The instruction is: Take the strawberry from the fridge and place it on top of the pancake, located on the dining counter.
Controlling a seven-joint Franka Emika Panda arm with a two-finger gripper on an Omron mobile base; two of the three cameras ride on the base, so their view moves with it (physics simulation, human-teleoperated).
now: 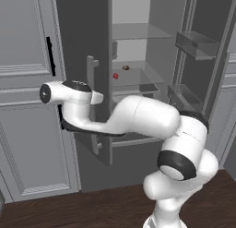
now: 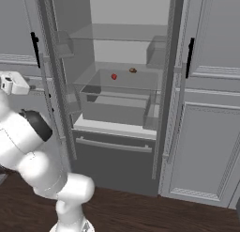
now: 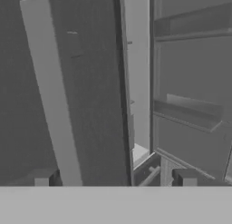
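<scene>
The gripper [image 3: 113, 178] is spread wide and empty, its fingertips [image 3: 41, 177] short of the fridge [image 2: 117, 151] door's bar handle [image 3: 52, 91]. Both doors are swung open. The strawberry [image 2: 114, 76] is seen on a glass shelf [image 2: 140, 81] inside, near a small brown item [image 2: 133, 70]. Dark wood flooring [image 2: 140, 212] lies below.
</scene>
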